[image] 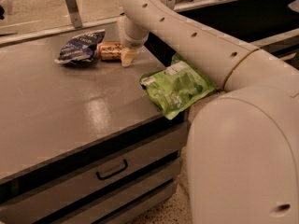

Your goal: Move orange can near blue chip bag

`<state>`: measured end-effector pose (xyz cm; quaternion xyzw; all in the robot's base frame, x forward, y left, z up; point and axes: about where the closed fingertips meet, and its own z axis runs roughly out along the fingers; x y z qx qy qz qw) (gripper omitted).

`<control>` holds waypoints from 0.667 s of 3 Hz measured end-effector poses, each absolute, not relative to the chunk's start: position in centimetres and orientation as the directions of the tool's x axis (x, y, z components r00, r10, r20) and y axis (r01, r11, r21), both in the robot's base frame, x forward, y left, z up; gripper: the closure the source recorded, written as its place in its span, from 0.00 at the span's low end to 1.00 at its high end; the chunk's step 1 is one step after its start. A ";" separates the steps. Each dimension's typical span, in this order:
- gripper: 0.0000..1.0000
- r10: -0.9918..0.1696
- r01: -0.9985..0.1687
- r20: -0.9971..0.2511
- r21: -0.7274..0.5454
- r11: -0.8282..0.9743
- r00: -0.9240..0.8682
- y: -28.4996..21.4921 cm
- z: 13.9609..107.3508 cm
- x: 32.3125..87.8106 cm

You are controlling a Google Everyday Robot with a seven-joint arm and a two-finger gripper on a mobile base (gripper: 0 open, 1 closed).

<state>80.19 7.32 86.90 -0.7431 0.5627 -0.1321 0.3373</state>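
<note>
Gripper at orange can (lying) beside blue chip bag, counter back edge.

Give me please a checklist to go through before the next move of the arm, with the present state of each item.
1. Orange can near blue chip bag: ok, it lies on its side just right of the bag.
2. Can touching the bag: cannot tell.
3. Gripper located: ok, at the can's right end.
4. Grip on the can: cannot tell.
5. Green bag secure: not ok, it overhangs the right edge of the counter, below the arm.
</note>
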 end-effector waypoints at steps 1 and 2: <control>0.00 -0.925 -0.747 -0.183 -0.650 -0.139 0.332 7.3 86.9 80.2; 0.00 -0.925 -0.747 -0.183 -0.650 -0.139 0.332 7.3 86.9 80.2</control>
